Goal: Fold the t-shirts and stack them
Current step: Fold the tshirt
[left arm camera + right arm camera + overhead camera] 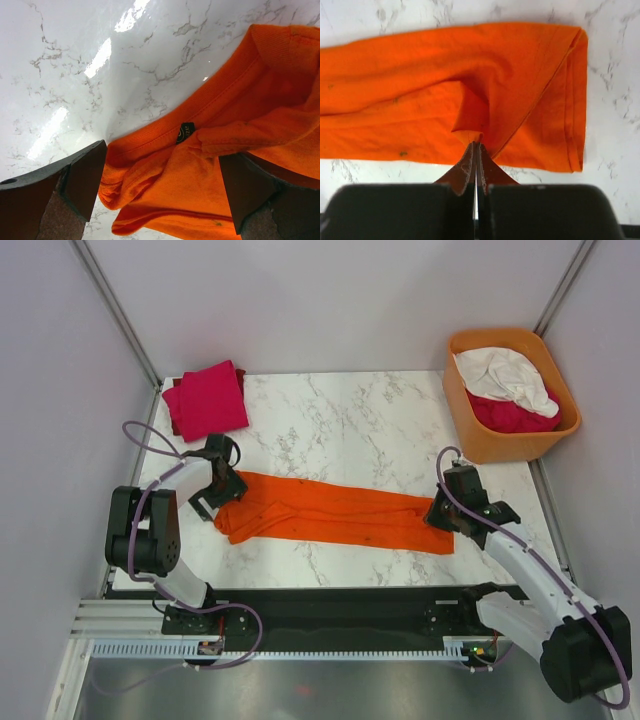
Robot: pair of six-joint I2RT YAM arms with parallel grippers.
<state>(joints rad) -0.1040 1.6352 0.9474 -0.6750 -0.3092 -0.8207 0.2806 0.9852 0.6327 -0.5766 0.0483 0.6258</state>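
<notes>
Here's the white marble-veined table [340, 415], glossy, grey streaks running all across it. Stretched over its near half, left to right, lies a bright orange cloth t-shirt [330, 512], folded into one long narrow band. Its left end is bunched and rumpled, collar and a small dark label showing, while its right end is uneven, the top layer's edge slanting across the layers beneath. Over at the far left corner, a magenta-pink cloth t-shirt [212, 398] sits folded flat on top of a crimson cloth t-shirt [172, 410], which peeks out along the left side. Far right corner: a rigid orange plastic tub [500, 445] stands upright, well apart from the orange band.
</notes>
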